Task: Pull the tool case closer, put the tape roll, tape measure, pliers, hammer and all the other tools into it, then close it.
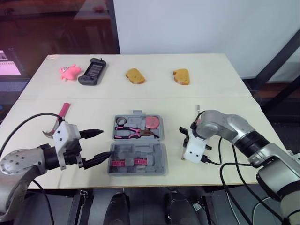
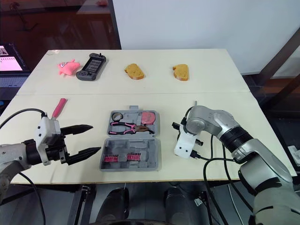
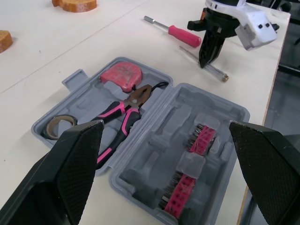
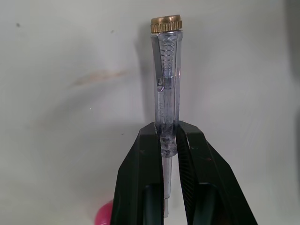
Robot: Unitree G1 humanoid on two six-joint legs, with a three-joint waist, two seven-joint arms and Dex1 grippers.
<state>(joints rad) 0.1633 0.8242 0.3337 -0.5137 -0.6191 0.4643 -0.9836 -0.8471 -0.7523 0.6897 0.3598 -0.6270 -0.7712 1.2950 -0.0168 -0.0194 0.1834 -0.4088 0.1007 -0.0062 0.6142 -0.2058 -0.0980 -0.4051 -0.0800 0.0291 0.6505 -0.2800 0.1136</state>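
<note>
The grey tool case (image 1: 154,152) lies open, flat on the table (image 1: 211,89), at its near edge, midway between the two arms. Its far half holds the tape roll (image 1: 120,120), the pliers (image 1: 133,133) and the tape measure (image 1: 151,122); its near half holds pink bit strips (image 1: 127,162). The right gripper (image 4: 169,133), right of the case, is clamped on a clear tester screwdriver (image 4: 166,79) with a brass cap, which rests on the table beside a pink-handled screwdriver (image 3: 183,35). The left gripper (image 1: 106,143) hovers just left of the case, fingers apart. The hammer (image 1: 63,111) lies behind it.
</note>
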